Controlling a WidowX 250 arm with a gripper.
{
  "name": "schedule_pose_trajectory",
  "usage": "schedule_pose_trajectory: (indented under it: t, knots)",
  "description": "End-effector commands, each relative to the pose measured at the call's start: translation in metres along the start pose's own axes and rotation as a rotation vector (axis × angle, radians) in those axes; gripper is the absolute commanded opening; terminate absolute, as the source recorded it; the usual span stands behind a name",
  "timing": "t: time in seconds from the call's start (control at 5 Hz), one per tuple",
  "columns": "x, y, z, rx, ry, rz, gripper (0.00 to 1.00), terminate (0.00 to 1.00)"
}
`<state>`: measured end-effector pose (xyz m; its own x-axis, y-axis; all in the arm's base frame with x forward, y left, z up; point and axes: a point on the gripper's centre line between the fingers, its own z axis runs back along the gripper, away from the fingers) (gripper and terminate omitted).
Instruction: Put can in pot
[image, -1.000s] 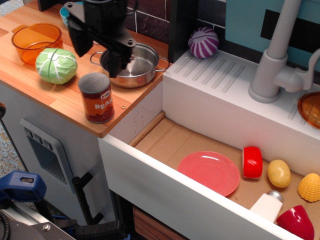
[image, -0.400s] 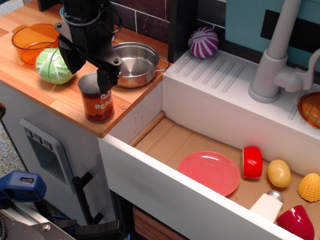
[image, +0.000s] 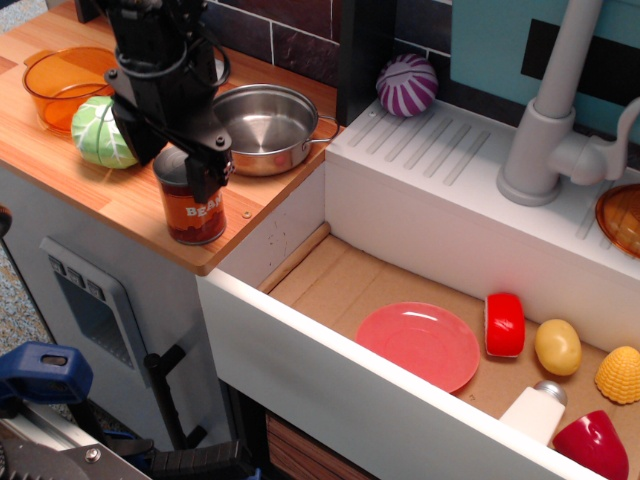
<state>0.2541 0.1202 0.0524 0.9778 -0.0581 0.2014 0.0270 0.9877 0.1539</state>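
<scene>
The arm (image: 160, 60) is bulky, matte black, with looping black cables.

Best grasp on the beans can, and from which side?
Grip the can across its curved side wall near the top rim, coming straight down. It stands upright; the cabbage sits close on one side, and the gripper already straddles it from above.

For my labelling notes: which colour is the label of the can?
Dark red-orange with white letters, on the can; seen in the observation.image view.

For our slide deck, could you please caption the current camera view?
Gripper lowered over the can on the wooden counter, beside the empty steel pot.
</scene>
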Motion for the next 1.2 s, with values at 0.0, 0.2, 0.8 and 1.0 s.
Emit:
schedule_pose_trajectory:
  t: [0.0,0.2,0.8,1.0]
  knots:
    - [0.01,0.007,-0.004,0.012,-0.042,-0.02,1.0,0.0]
    - [0.02,0.009,0.01,0.055,-0.067,-0.015,0.0,0.0]
    - [0.111,0.036,0.065,0.142,-0.131,-0.216,0.0,0.0]
    - [0.121,0.034,0.043,0.075,-0.116,-0.243,0.0,0.0]
